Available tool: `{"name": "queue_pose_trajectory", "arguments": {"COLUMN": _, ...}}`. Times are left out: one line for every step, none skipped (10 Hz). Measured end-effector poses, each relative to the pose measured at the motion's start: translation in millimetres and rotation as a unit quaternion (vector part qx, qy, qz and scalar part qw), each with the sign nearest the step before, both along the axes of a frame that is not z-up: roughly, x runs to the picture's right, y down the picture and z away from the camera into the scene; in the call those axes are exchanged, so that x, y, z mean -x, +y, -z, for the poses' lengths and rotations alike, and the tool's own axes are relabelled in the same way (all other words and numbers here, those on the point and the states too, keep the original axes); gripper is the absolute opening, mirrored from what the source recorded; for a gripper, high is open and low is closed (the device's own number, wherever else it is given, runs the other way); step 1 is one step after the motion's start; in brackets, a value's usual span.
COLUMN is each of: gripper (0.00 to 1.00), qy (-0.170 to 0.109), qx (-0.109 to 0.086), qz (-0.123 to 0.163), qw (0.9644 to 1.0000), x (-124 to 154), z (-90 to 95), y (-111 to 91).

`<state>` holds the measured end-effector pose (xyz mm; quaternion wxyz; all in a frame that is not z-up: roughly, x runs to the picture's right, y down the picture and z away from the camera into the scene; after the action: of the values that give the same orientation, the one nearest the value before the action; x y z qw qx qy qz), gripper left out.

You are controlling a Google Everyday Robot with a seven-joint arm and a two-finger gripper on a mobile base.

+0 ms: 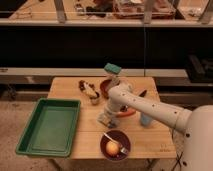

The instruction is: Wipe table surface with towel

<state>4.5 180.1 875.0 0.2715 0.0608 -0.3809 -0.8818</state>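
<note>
My gripper [107,118] points down at the middle of the wooden table [67,89], at the end of the white arm that reaches in from the lower right. A small pale grey patch [103,121] lies on the table right under the gripper; it may be the towel, but I cannot tell, nor whether it is held. The arm's elbow hides part of the table behind it.
A green tray [49,126] sits at the table's left front. A dark bowl [116,144] with an orange ball and a fork stands at the front. A red bowl [105,88], a teal sponge [112,68], a dark brown object [88,90] and a blue cup [145,119] stand nearby.
</note>
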Motion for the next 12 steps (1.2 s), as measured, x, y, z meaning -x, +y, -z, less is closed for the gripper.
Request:
{"name": "queue_pose_trajectory", "arguments": {"gripper": 0.0, "qy": 0.001, "qx": 0.001, "qz": 0.002, "qw": 1.0, "x": 0, "z": 0.5, "y": 0}}
{"name": "queue_pose_trajectory", "arguments": {"gripper": 0.0, "qy": 0.001, "qx": 0.001, "qz": 0.002, "qw": 1.0, "x": 0, "z": 0.6, "y": 0}}
{"name": "queue_pose_trajectory", "arguments": {"gripper": 0.0, "qy": 0.0, "qx": 0.002, "qz": 0.003, "qw": 1.0, "x": 1, "z": 0.4, "y": -1}}
{"name": "queue_pose_trajectory", "arguments": {"gripper": 0.0, "qy": -0.005, "qx": -0.001, "qz": 0.005, "qw": 1.0, "x": 10, "z": 1.5, "y": -6}}
{"name": "queue_pose_trajectory", "arguments": {"gripper": 0.0, "qy": -0.019, "qx": -0.01, "qz": 0.007, "qw": 0.9998, "x": 30, "z": 7.3, "y": -16}}
{"name": "queue_pose_trajectory", "arguments": {"gripper": 0.0, "qy": -0.029, "qx": -0.019, "qz": 0.004, "qw": 0.9994, "x": 50, "z": 15.3, "y": -25}}
{"name": "queue_pose_trajectory", "arguments": {"gripper": 0.0, "qy": -0.039, "qx": -0.025, "qz": 0.002, "qw": 0.9989, "x": 65, "z": 23.2, "y": -31}}
{"name": "queue_pose_trajectory", "arguments": {"gripper": 0.0, "qy": -0.057, "qx": -0.035, "qz": 0.001, "qw": 0.9977, "x": 85, "z": 38.7, "y": -40}}
{"name": "queue_pose_trajectory", "arguments": {"gripper": 0.0, "qy": -0.069, "qx": -0.039, "qz": 0.004, "qw": 0.9968, "x": 95, "z": 49.8, "y": -40}}
{"name": "queue_pose_trajectory", "arguments": {"gripper": 0.0, "qy": -0.077, "qx": -0.04, "qz": 0.006, "qw": 0.9962, "x": 101, "z": 57.4, "y": -36}}
{"name": "queue_pose_trajectory", "arguments": {"gripper": 0.0, "qy": -0.084, "qx": -0.036, "qz": 0.01, "qw": 0.9957, "x": 104, "z": 63.6, "y": -27}}
{"name": "queue_pose_trajectory", "arguments": {"gripper": 0.0, "qy": -0.089, "qx": -0.031, "qz": 0.014, "qw": 0.9954, "x": 105, "z": 65.3, "y": -16}}
